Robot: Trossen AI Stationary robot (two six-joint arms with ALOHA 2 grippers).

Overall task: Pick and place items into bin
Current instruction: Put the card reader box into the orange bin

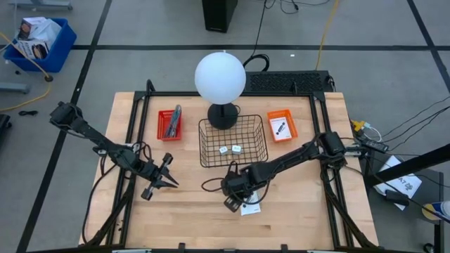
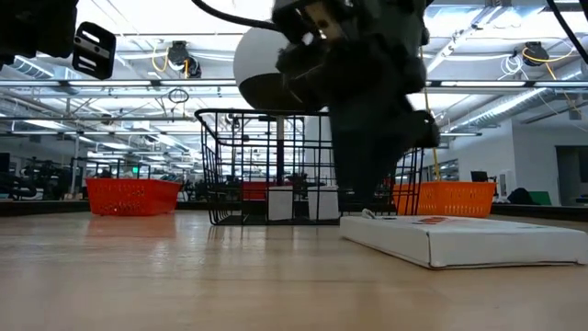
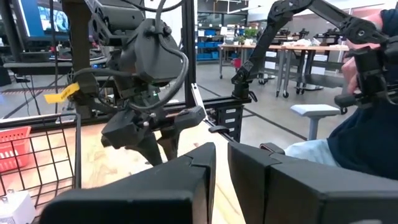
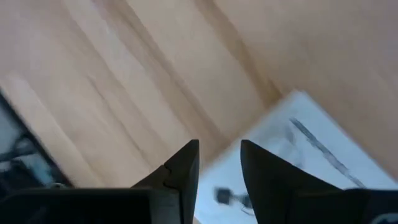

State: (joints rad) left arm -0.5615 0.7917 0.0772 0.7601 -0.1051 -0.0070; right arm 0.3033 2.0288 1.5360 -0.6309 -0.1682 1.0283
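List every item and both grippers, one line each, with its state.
white card: flat on the table, outside the bin, under the right gripper.
right gripper: over the card, fingers slightly apart.
left gripper: idle over the table, empty.
wire basket: upright, two white items inside.

Flat white card on table, two white cubes in wire basket

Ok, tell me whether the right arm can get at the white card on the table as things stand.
Probably yes: the right tool hangs right at the white card, with bare table around it. Nothing blocks it; the wire basket sits clear.
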